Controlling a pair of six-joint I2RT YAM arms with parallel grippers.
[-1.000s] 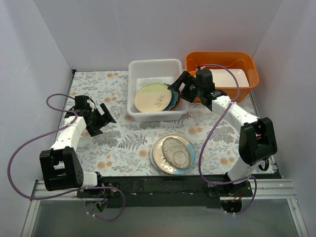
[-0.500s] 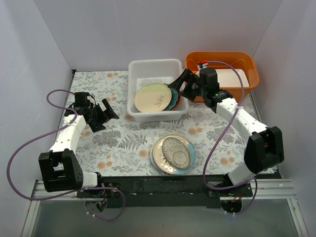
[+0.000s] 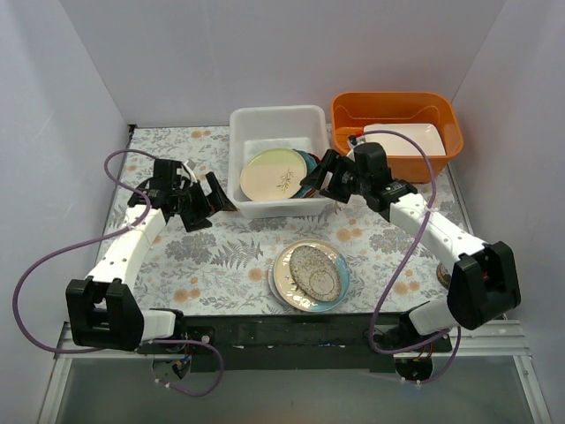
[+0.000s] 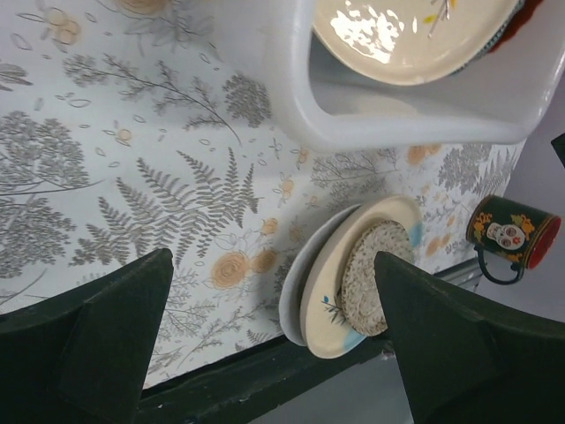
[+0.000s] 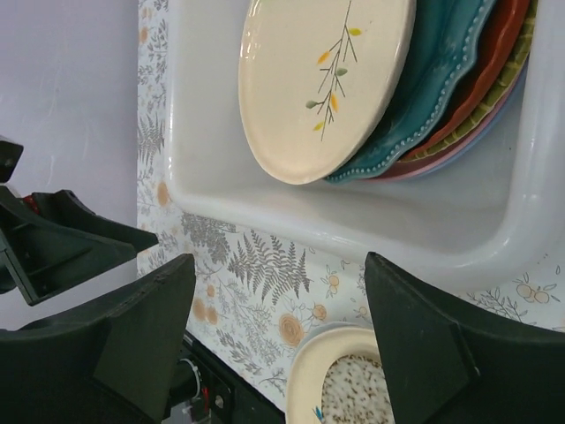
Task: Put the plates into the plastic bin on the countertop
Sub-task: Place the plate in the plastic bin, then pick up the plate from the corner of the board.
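The plastic bin (image 3: 265, 124) stands at the back of the countertop (image 3: 221, 256). Inside it several plates lean together: a cream plate (image 5: 327, 79) with a twig print in front, then a teal plate (image 5: 433, 79) and a red-brown plate (image 5: 496, 62). Another stack of plates (image 3: 309, 274) lies on the countertop in front of the bin, a speckled plate (image 4: 375, 274) on top. My left gripper (image 3: 209, 201) is open and empty, just left of the bin's front corner. My right gripper (image 3: 325, 177) hangs open and empty at the bin's right front corner.
An orange tub (image 3: 441, 115) holding a white rectangular dish (image 3: 402, 137) sits right of the bin. A dark skull-print mug (image 4: 512, 234) stands on the countertop's right side. White walls close in the back and both sides.
My left gripper has swung right, up to the bin's front left corner. My right gripper has drawn back from over the bin toward its right front corner, jaws narrowing slightly.
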